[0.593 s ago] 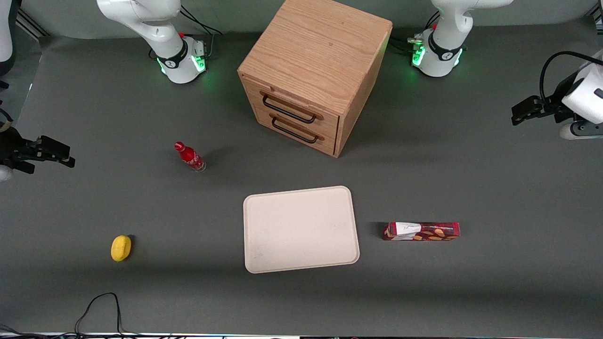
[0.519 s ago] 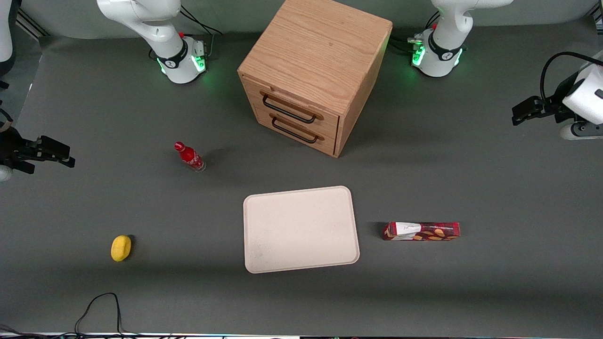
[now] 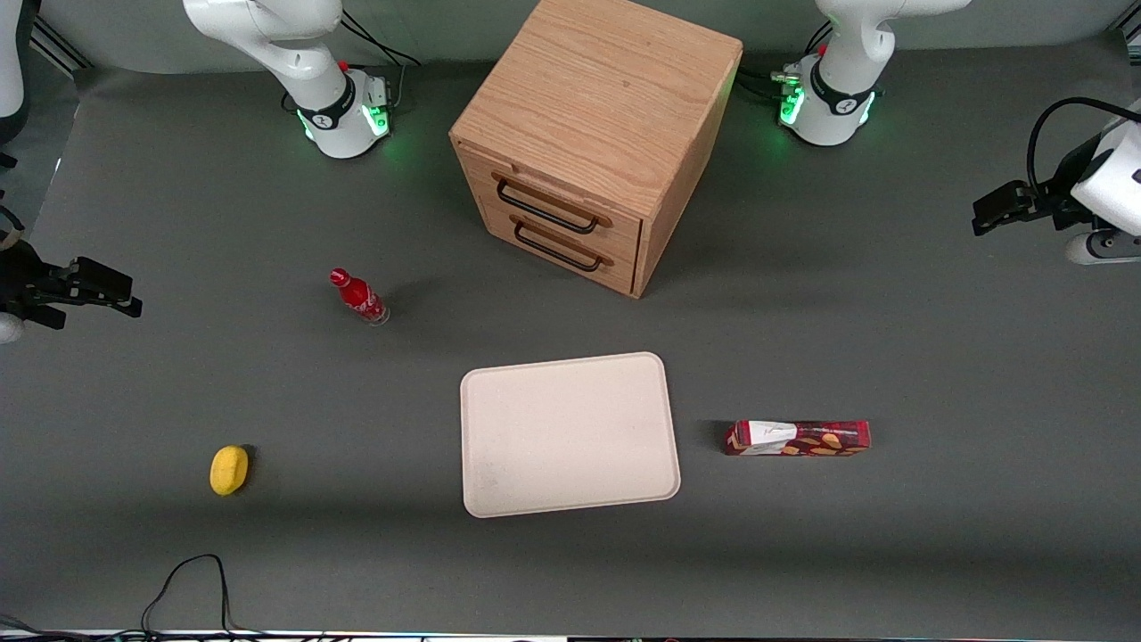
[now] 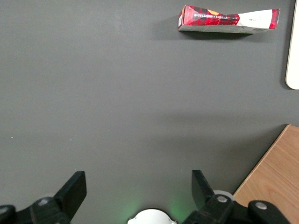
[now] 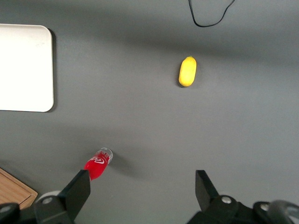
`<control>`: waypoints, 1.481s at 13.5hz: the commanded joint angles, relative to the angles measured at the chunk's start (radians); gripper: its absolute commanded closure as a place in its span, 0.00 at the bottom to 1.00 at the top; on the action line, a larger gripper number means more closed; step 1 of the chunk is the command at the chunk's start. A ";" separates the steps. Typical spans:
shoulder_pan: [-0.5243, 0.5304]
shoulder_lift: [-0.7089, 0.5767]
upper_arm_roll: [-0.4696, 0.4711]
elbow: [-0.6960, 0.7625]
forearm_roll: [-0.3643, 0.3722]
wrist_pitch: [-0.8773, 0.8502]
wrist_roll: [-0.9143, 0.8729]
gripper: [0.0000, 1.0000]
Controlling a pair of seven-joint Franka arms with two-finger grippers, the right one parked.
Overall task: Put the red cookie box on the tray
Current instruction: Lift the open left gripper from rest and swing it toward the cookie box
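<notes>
One dark grey table [image 3: 891,553] is being shown | open-fingered black gripper [image 3: 989,207] is being held at the same height as earlier | long dark-red cookie box [image 3: 797,438], cream rectangular tray [image 3: 567,434] unmoved

Cream tray [image 5: 23,70], yellow lemon-like object [image 5: 187,71], tilted red bottle [image 5: 97,164], all well apart on grey table [image 5: 140,116].

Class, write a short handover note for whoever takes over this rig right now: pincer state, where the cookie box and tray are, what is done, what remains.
Left arm's pincer: open, empty, hanging high over bare table at the working arm's end.
Long slim dark-red cookie box: lying flat on the grey table, beside the flat cream-beige rectangular tray, apart from it.
Tray holds nothing.
Done: nothing yet; box not grasped.
Left: reach the box, grip it, lift it, set it on the tray.
</notes>
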 commanded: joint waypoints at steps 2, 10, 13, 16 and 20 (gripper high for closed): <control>-0.005 0.020 -0.004 0.028 -0.003 -0.031 0.031 0.00; -0.066 0.055 -0.021 0.059 -0.023 -0.045 0.076 0.00; -0.115 0.176 -0.023 0.200 -0.129 -0.050 0.073 0.00; -0.201 0.308 -0.036 0.376 -0.128 -0.053 0.073 0.00; -0.227 0.332 -0.046 0.401 -0.117 -0.056 0.403 0.00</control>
